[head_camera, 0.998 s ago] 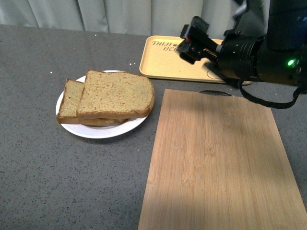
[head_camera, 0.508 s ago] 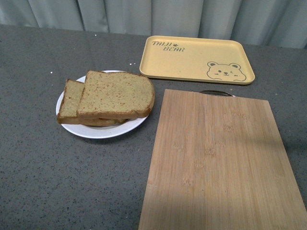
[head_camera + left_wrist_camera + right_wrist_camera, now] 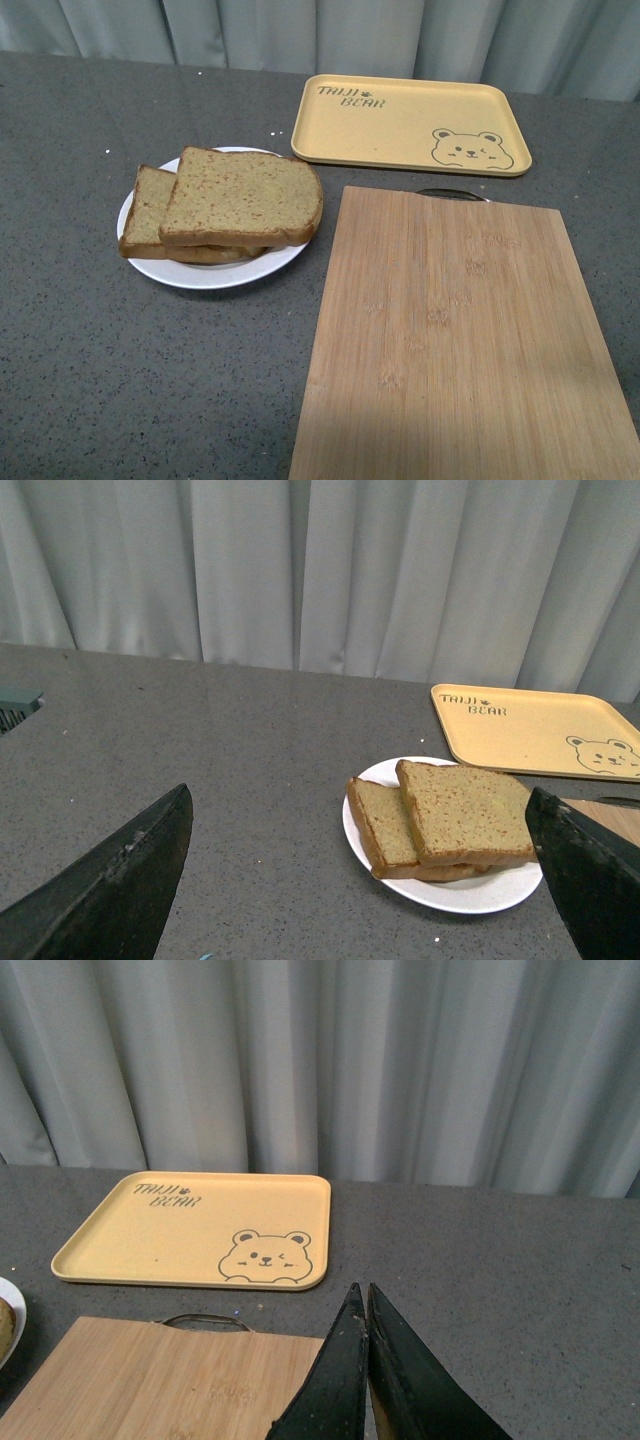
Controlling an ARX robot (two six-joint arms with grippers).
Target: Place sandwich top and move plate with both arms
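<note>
Plate (image 3: 200, 272): likely slippery; grip opposite rims.
Sandwich top (image 3: 240, 198): soft, loose.
Left gripper (image 3: 357, 793): spread wide.
Right gripper (image 3: 365, 1295): closed, empty.

You've got one readable marking here: the yellow tray (image 3: 400, 125) carries "BEAR" beneath a word like "TAIJI", far-left corner
</note>
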